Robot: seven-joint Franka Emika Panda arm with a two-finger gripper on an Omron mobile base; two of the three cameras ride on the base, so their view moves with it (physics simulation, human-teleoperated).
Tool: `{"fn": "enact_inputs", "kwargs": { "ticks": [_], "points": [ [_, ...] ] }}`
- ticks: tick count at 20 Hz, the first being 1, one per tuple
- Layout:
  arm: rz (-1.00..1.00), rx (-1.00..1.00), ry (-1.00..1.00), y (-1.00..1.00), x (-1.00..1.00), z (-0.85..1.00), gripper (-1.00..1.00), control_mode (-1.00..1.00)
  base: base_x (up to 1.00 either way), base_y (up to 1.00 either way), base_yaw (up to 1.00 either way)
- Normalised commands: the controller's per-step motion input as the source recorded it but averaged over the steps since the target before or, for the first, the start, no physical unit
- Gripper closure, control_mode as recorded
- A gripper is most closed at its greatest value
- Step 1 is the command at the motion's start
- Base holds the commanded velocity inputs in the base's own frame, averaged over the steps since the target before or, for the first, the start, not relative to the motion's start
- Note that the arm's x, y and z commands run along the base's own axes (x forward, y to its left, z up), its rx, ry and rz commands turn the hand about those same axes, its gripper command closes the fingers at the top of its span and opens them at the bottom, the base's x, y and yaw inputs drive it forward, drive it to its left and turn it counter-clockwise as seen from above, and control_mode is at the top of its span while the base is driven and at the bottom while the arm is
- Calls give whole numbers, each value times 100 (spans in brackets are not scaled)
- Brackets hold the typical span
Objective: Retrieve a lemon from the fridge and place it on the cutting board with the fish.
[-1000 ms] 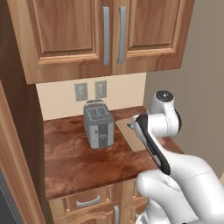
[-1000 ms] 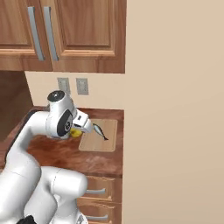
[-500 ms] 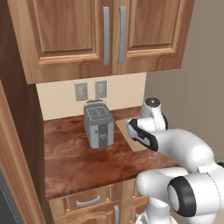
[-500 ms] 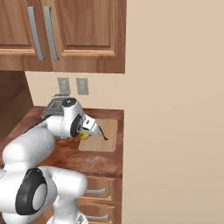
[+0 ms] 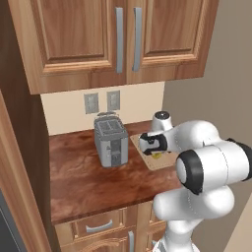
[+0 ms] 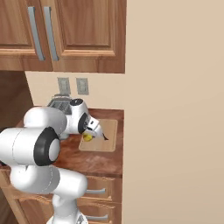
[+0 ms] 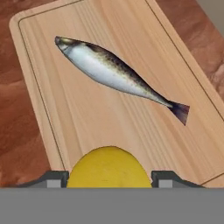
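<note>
Lemon (image 7: 107,168) in hand (image 7: 107,178), lower half hidden.

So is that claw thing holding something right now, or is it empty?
Gripper: closed on the lemon, held just above the cutting board near the fish.

Pale wood-grain board (image 7: 87,127), glossy fish (image 7: 116,74), prob. matt lemon (image 7: 107,168).
</note>
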Motion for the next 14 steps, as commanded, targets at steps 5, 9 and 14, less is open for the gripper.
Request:
{"fn": "enact_inputs", "kwargs": {
  "ticks": [5,9,14],
  "points": [
    [-5,1,2,-17,1,-33,100,-100,0,0,0],
    [-1,0,0,-8,0,-15,100,-100,0,0,0],
    [-1,0,0,-1,0,-13,-100,-100,0,0,0]
  ]
}}
